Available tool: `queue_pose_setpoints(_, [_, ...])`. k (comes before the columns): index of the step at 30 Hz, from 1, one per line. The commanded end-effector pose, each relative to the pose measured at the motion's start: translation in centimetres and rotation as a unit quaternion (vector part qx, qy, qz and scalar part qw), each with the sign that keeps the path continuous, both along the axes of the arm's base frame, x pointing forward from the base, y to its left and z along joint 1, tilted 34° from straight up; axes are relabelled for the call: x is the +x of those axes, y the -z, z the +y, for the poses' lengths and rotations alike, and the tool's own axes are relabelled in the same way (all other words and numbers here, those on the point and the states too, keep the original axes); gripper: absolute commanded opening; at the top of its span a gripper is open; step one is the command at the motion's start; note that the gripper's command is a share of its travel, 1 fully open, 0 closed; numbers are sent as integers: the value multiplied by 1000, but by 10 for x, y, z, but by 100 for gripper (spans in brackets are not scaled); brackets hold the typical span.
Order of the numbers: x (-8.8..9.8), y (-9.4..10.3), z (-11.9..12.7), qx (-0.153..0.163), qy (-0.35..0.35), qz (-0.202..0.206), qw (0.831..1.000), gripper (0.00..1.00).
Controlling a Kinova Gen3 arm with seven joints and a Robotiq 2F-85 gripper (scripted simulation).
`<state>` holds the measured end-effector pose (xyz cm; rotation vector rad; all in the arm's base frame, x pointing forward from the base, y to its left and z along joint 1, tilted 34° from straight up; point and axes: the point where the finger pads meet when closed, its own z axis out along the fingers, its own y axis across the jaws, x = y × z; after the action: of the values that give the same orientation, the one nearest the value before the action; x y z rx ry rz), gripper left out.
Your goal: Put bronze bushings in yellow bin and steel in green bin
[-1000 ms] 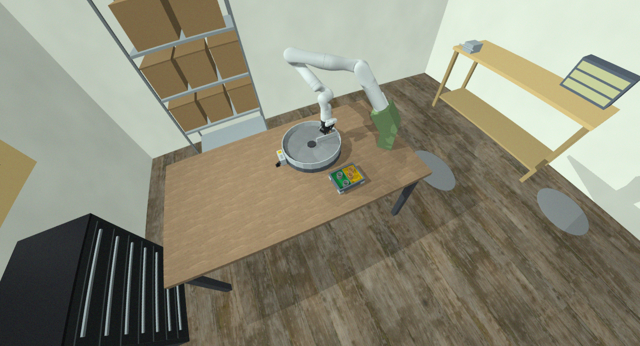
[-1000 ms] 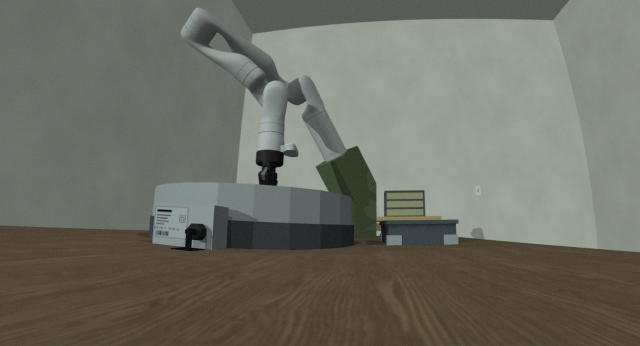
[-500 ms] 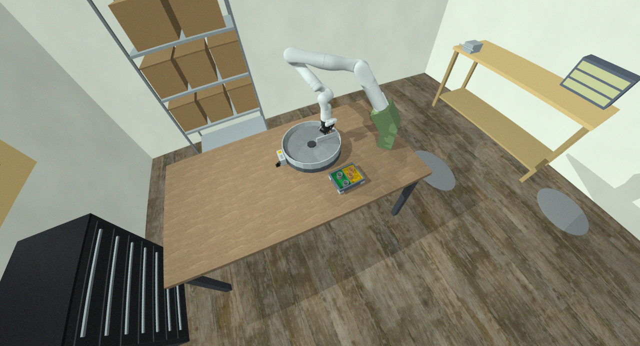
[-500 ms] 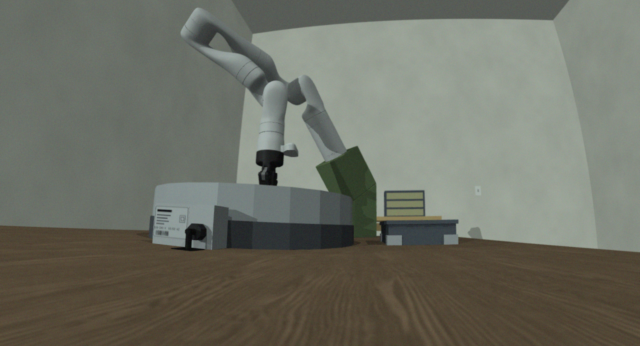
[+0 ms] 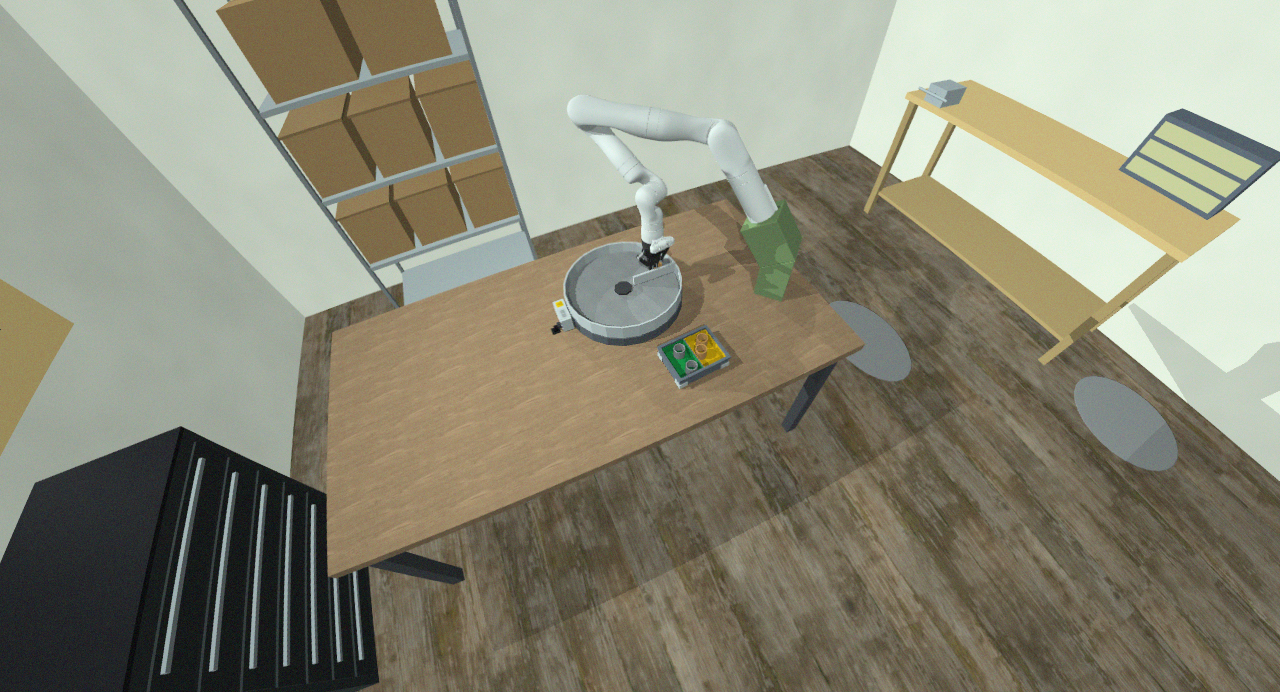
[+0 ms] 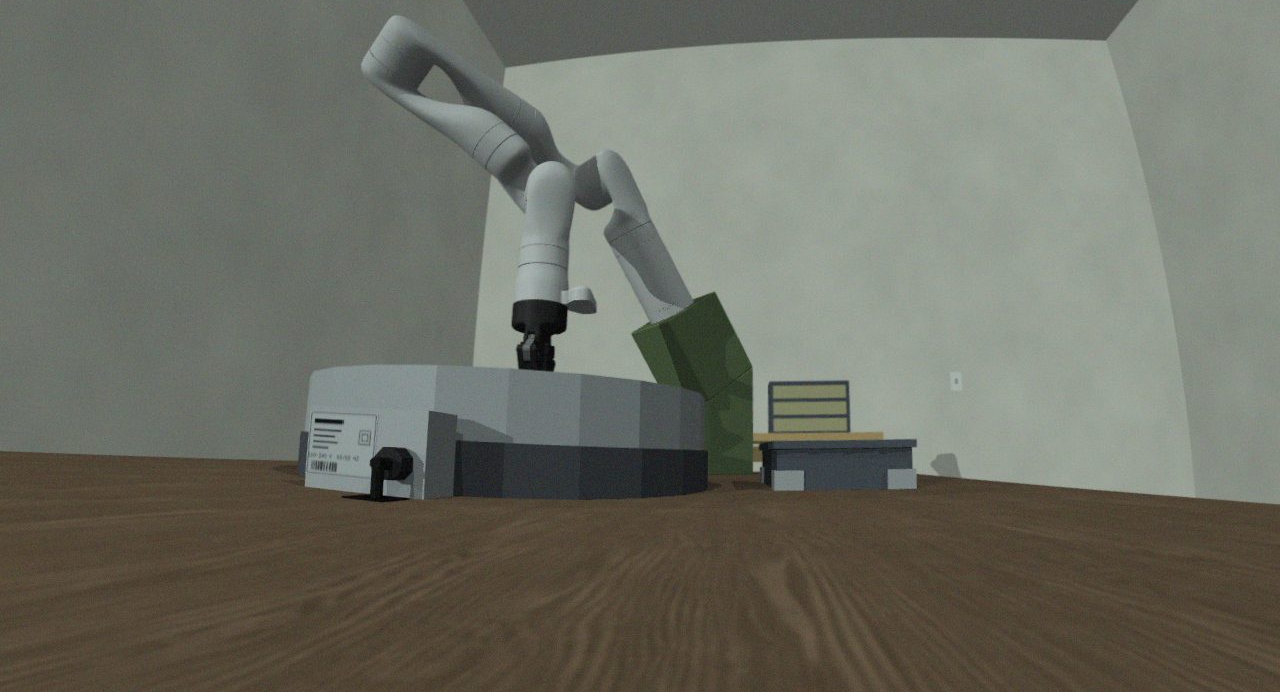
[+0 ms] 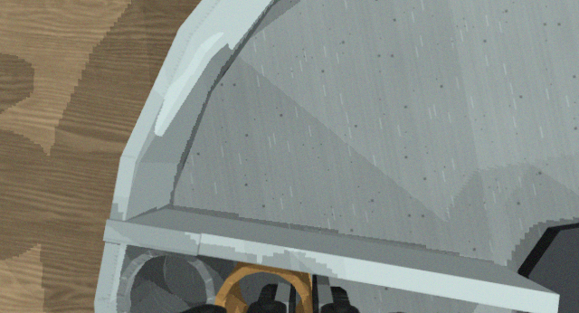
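Observation:
The turntable (image 5: 619, 325) (image 6: 537, 410) (image 7: 362, 100) is a round grey dish with a raised rim. My gripper (image 5: 660, 263) (image 6: 536, 366) (image 7: 303, 296) is low over it, shut on the wall of a bronze bushing (image 7: 271, 270), one finger inside the ring and one outside. A steel bushing (image 7: 210, 286) stands upright just left of it in the wrist view, beside the rim. The lower parts of both are cut off there. The green bin (image 5: 668, 358) holds two steel bushings and the yellow bin (image 5: 716, 354) holds two bronze ones.
A straight grey bar (image 5: 651, 274) (image 7: 362, 270) crosses the turntable from its rim towards the dark hub (image 5: 622, 288), close beside the held bushing. A small control box (image 5: 561, 310) adjoins the turntable. The green arm pedestal (image 5: 771, 251) (image 6: 729, 419) stands behind the bins.

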<state>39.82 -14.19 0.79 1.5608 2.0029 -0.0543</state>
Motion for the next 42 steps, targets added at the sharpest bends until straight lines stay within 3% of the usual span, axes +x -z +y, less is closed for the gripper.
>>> queue_pose_setpoints(1, [0,0,0,0,0,0,1000,0])
queue_pose_setpoints(42, [-5,-10,5,0,1,2,1000,0])
